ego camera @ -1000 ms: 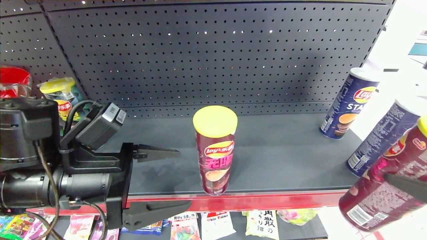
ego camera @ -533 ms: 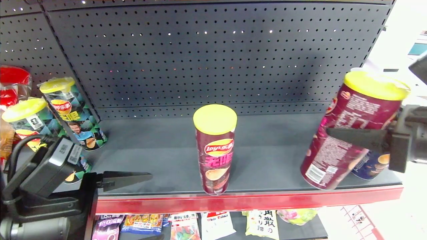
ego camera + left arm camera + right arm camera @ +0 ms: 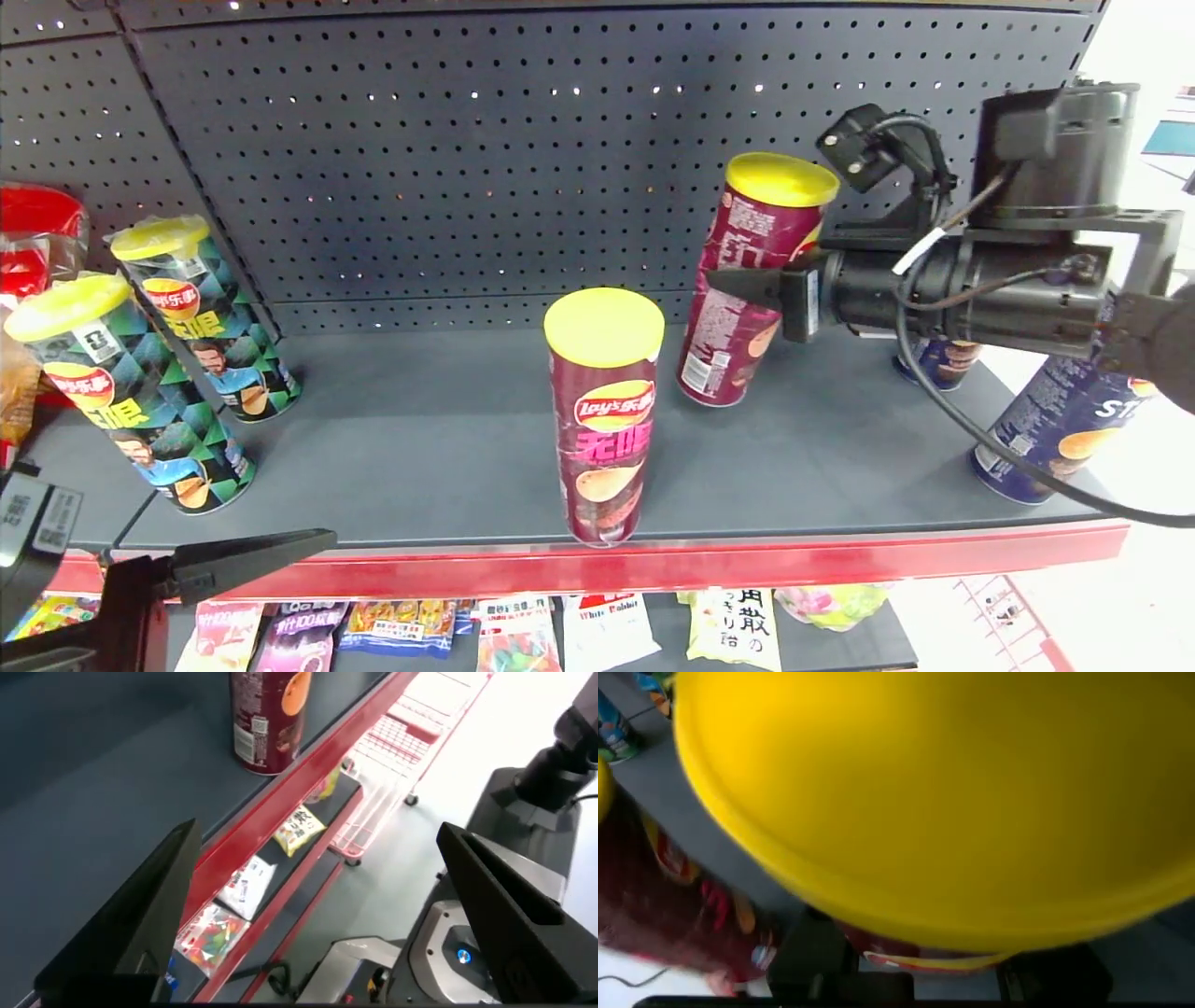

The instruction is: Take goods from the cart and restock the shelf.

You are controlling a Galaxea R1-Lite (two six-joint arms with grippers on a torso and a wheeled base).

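Red front edge [image 3: 653, 565] of the shelf [image 3: 420, 448] has one maroon can [image 3: 605, 420] standing right at it. The grey board is free between this can and the green cans [image 3: 159, 411] at left. My right gripper [image 3: 752, 280] is clamped on a second maroon can [image 3: 747, 233], tilted, behind the first; blue cans [image 3: 1055, 429] stand near at right. My left gripper [image 3: 318, 831] hangs wide open before the edge, holding nothing.

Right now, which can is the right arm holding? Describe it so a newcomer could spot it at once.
On the dark shelf with the red front edge, look right of the middle, close to the pegboard. There the right gripper clamps a yellow-lidded maroon can. Its twin at the front edge stands upright and free; this one leans.
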